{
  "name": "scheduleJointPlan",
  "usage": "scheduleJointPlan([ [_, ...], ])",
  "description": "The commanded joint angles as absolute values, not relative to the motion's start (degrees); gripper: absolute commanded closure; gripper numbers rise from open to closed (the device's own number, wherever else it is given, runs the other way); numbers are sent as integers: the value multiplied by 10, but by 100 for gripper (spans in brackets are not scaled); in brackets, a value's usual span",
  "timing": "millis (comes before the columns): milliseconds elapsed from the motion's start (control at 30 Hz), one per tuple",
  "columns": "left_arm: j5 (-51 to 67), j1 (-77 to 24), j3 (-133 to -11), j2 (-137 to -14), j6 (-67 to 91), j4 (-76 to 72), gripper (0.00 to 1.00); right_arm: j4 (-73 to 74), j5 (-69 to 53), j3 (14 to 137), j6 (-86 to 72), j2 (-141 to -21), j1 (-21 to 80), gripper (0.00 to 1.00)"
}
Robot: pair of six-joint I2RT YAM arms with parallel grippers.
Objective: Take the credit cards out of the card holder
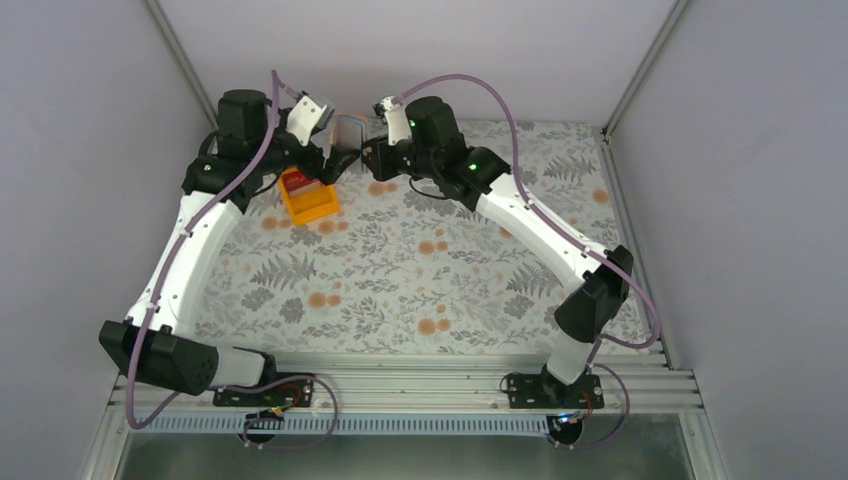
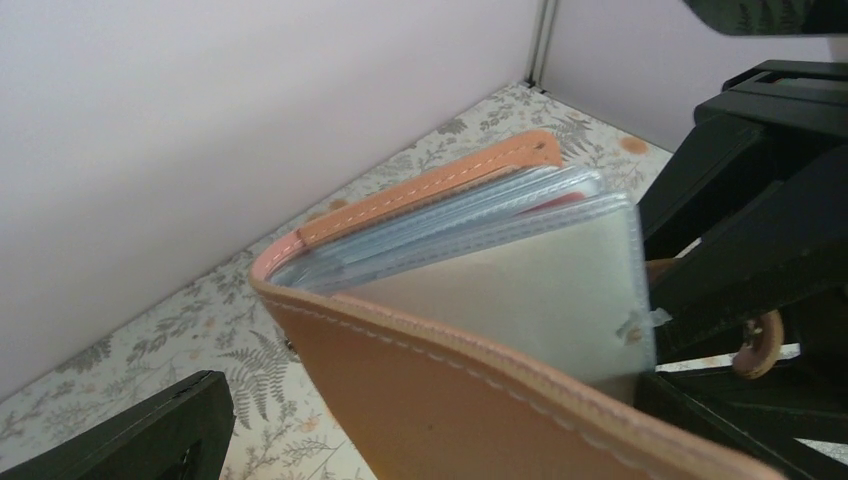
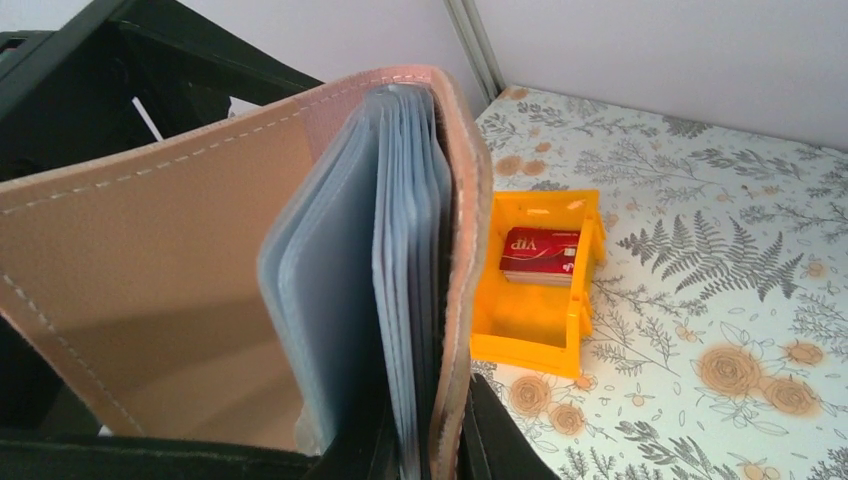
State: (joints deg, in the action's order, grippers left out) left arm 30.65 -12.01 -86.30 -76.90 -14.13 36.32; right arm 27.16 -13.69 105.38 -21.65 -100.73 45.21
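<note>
My right hand (image 3: pixel 425 445) grips the wallet (image 3: pixel 180 280) over the fern-printed desk (image 1: pixel 450 280); my left hand (image 1: pixel 335 152) gapes wide beside it. Plain pale walls (image 1: pixel 420 50) enclose us.

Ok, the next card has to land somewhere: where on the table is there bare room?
Widest bare patch: the floral mat between the left arm and right arm. The far-right corner past the right arm is bare too. Crowded at far left: the orange tray, with a red card in it, beside the held-up card holder.
</note>
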Motion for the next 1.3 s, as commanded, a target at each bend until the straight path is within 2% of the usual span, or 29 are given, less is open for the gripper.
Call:
scheduleJointPlan([
  [0, 347, -123, -865, -776, -138, 350, 0, 271, -130, 1092, -229, -1016, 472, 96],
  [133, 387, -123, -865, -768, -151, 362, 0, 275, -131, 1094, -238, -1020, 469, 96],
  [300, 333, -121, -864, -770, -154, 358, 2, 257, -165, 1094, -231, -1014, 468, 96],
  [600, 326, -115, -858, -755, -192, 385, 30, 248, -224, 1076, -201, -994, 450, 96],
  [767, 323, -97, -856, -744, -204, 394, 35, 257, -258, 1072, -187, -984, 435, 96],
  [800, 330, -92, -856, -740, -207, 398, 38, 258, -261, 1068, -184, -980, 430, 96],
  [900, 365, -74, -855, -730, -216, 407, 56, 260, -274, 1051, -170, -966, 415, 96],
  [967, 418, -53, -857, -727, -220, 421, 64, 264, -291, 1041, -154, -960, 409, 96],
  [1067, 503, -27, -860, -728, -229, 447, 66, 278, -307, 1040, -125, -957, 405, 96],
  [1167, 532, -22, -854, -722, -241, 455, 66, 282, -315, 1038, -107, -957, 404, 96],
  [1267, 536, -20, -854, -719, -248, 459, 75, 284, -337, 1038, -88, -933, 404, 96],
])
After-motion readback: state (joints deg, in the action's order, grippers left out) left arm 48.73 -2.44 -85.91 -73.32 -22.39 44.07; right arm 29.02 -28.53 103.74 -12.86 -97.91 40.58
